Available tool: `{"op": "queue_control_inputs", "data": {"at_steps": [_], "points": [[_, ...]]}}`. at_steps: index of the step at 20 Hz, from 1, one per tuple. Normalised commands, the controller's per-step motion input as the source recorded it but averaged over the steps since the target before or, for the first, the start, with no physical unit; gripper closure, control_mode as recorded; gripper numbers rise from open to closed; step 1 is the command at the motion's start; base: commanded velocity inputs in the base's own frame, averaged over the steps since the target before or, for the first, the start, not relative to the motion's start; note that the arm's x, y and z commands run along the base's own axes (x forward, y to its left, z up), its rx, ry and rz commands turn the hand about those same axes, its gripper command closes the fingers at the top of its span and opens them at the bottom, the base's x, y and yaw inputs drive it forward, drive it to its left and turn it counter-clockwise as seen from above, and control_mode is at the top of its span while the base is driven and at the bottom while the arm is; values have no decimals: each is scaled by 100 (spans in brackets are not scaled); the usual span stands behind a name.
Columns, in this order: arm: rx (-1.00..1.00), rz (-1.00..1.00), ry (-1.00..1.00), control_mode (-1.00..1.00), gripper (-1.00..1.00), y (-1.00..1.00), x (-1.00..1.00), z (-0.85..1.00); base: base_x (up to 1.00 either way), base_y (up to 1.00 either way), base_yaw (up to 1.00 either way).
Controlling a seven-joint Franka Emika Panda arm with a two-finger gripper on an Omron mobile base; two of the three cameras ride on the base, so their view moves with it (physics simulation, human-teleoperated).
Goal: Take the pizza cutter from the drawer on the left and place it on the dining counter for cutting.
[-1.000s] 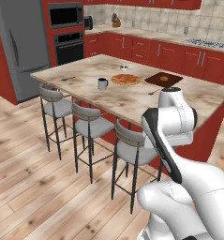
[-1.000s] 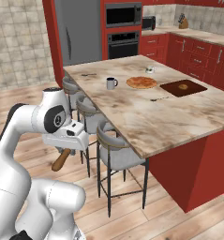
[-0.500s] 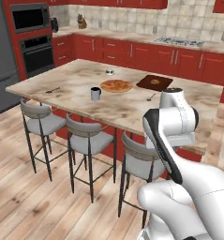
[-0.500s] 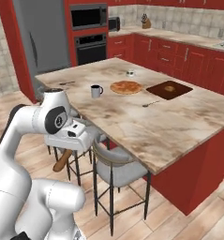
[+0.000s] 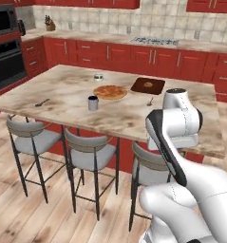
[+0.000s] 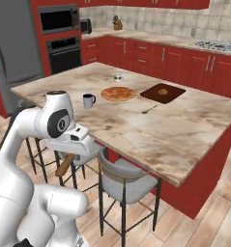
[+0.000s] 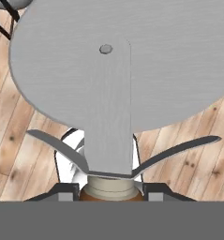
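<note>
Red-cabinet kitchen, plank floor; the dining counter (image 6: 184,130) ahead with grey stools (image 5: 89,154) along its near edge, carrying a pizza (image 6: 118,93), a mug (image 6: 88,100), a dark board (image 6: 162,92) and a spoon-like utensil (image 6: 149,109). Carry step: my gripper (image 6: 74,153) hangs low beside me over the floor, short of the counter, fingers partly closed on the pizza cutter (image 7: 118,70), brown handle slanting below the hand, grey wheel filling the hand view. Next, I judge: lift above the edge, reach over bare marble near the pizza, set down, release.
</note>
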Motion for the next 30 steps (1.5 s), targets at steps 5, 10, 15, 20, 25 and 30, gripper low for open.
{"op": "queue_control_inputs", "data": {"at_steps": [5, 10, 15, 20, 25, 30], "points": [[0, 0, 0, 100, 100, 0, 0, 0, 29, 93, -45], [0, 0, 0, 100, 100, 0, 0, 0, 10, 85, -51], [0, 0, 0, 100, 100, 0, 0, 0, 12, 71, -49], [0, 0, 0, 100, 100, 0, 0, 0, 36, 24, -26], [0, 0, 0, 100, 100, 0, 0, 0, 47, 59, -20], [0, 0, 0, 100, 100, 0, 0, 0, 32, 36, -17]]}}
